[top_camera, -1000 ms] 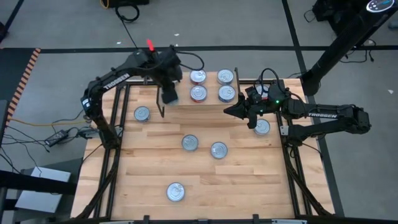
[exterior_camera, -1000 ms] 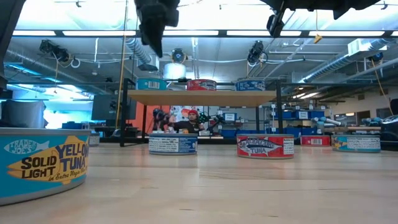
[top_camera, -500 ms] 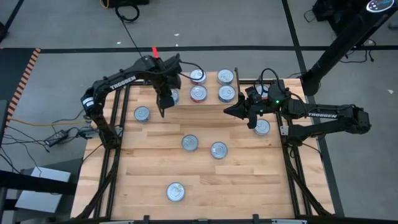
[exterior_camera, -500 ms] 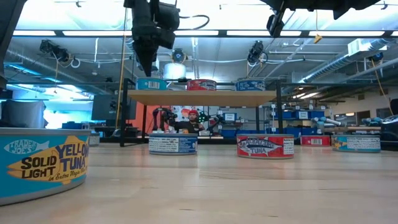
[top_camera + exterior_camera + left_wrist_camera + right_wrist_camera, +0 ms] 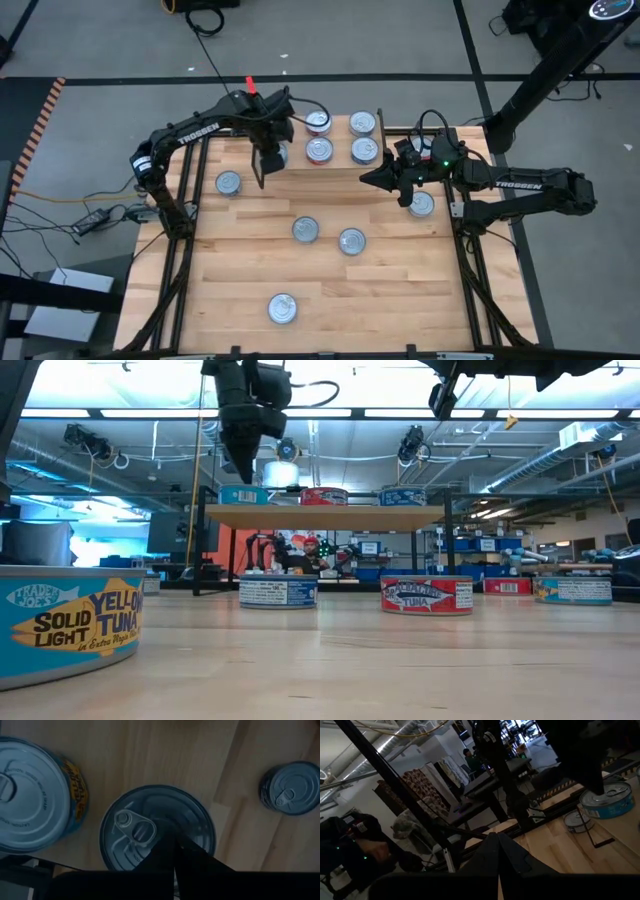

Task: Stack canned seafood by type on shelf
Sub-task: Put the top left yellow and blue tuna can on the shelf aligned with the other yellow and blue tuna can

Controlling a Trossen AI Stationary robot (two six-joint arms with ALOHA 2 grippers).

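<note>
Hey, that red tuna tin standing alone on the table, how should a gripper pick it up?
Grip the red tin across its short round side wall, coming straight down from above. It sits flat with its lid up and nothing touches it, so fingers can straddle it.

Two black jointed arms with white TROSSEN lettering, looped black cables and dark pointed claws.

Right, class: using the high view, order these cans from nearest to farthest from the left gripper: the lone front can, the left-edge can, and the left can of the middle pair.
Measured from the left gripper:
1. left-edge can, just to the gripper's left.
2. left can of the middle pair, at mid-table.
3. lone front can, by the table's front edge.
</note>
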